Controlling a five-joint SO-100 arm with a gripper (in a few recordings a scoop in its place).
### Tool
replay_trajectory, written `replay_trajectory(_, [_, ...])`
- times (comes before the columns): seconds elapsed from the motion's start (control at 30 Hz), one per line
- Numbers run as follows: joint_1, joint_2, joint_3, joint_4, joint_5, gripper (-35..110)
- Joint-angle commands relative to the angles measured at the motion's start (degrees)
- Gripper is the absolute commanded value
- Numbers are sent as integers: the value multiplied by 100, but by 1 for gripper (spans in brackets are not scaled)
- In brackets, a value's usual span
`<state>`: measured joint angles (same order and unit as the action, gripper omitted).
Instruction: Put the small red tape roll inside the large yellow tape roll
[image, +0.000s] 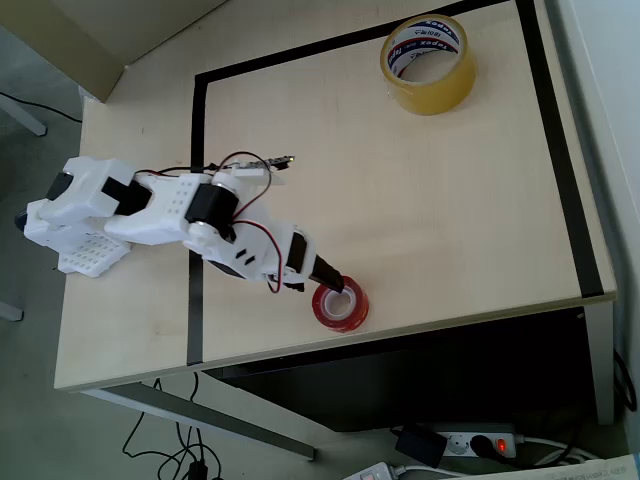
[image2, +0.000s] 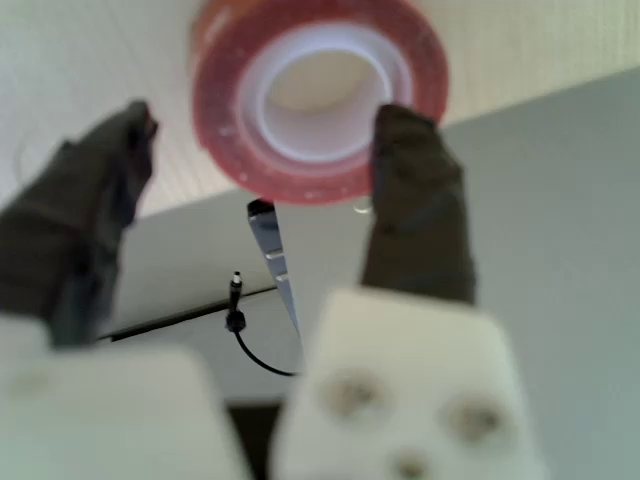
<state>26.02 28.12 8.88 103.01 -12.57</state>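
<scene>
The small red tape roll lies flat near the table's front edge, a glossy red ring with a whitish core. My gripper reaches it from the left, a dark finger over its near rim. In the wrist view the red roll sits at the top. The gripper is open: the left finger stands clear of the ring, and the right finger overlaps its rim. Whether that finger touches the roll is unclear. The large yellow tape roll lies flat at the far right of the table, well apart.
Black tape lines frame the wooden table's work area. The front table edge runs just past the red roll. On the floor below lie a power strip and cables. The white arm body covers the left side.
</scene>
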Motion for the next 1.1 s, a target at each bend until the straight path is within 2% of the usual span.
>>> replay_trajectory(0.0, [105, 167, -431, 62, -44, 23])
replay_trajectory(0.63, [325, -404, -360, 62, -9, 23])
replay_trajectory(0.73, [334, -686, -536, 62, 0, 16])
replay_trajectory(0.83, [343, -853, -712, 62, 62, 2])
replay_trajectory(1.07, [255, -633, -747, 62, 62, 0])
